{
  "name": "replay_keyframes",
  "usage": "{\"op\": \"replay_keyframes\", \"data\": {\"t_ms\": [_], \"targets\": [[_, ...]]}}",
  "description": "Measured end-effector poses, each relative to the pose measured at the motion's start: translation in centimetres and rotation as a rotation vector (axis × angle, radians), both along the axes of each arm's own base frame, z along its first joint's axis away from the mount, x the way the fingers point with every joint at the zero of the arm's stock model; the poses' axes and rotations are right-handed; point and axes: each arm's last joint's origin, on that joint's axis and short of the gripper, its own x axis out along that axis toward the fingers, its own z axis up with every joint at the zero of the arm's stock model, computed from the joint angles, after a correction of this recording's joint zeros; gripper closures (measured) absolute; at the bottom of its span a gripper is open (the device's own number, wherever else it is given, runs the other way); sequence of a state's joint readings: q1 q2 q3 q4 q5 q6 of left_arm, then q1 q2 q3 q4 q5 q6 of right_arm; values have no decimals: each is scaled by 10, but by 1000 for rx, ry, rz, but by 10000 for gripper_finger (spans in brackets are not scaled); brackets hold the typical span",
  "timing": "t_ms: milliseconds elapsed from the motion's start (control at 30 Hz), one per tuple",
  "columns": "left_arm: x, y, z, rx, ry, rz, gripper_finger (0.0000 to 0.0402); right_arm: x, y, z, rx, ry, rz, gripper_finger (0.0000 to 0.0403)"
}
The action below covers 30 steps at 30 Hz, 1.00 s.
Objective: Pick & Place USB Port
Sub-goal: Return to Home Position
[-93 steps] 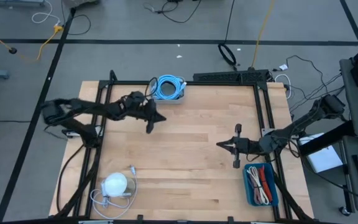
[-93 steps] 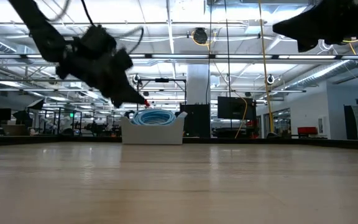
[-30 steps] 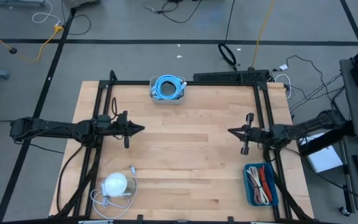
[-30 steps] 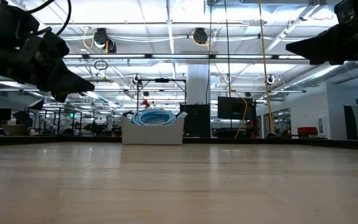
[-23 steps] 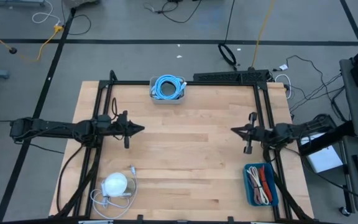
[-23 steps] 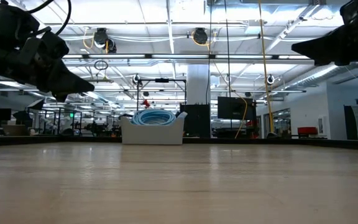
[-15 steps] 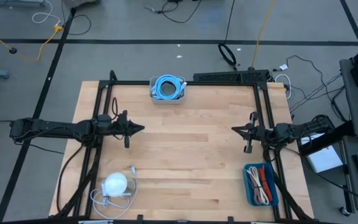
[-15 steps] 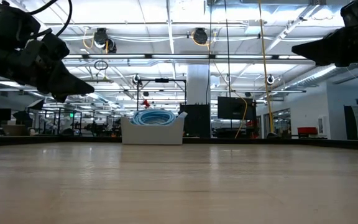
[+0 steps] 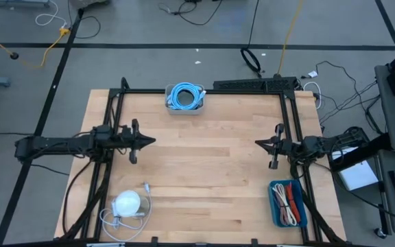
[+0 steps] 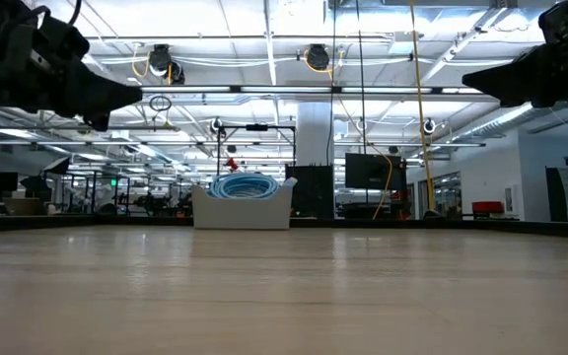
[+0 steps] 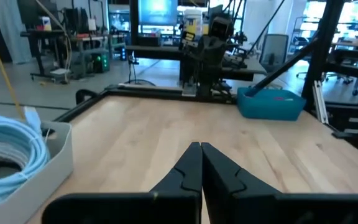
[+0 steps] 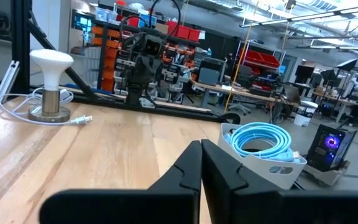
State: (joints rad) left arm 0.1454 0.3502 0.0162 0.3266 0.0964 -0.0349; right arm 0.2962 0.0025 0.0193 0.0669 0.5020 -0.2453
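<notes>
two grippers hover empty over the table, left gripper and right gripper, jaws pressed together. the white usb cable lies in the blue bin; we judge it light, limp, best pinched mid-bundle.

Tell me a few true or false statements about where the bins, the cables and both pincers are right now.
1. The blue cable lies coiled in the gray bin. True.
2. The left pincer grips a white cable. False: it is shut and empty, above the table's left side.
3. The blue bin holds cables. True.
4. The right pincer is open over the gray bin. False: it is shut, near the table's right edge.
5. The white lamp stands inside the blue bin. False: it stands on the table, in the opposite corner.
</notes>
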Motion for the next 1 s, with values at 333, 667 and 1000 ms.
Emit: {"op": "replay_keyframes", "data": {"t_ms": [333, 667, 1000], "targets": [[-17, -2, -3, 13, 14, 28, 401, 0, -1, 0, -5, 4, -26, 403], [-22, -1, 0, 26, -20, 66, 401, 0, -1, 0, -5, 5, -27, 403], [-22, -1, -1, -22, -21, 69, 375, 0, -1, 0, 67, -15, -21, 403]]}}
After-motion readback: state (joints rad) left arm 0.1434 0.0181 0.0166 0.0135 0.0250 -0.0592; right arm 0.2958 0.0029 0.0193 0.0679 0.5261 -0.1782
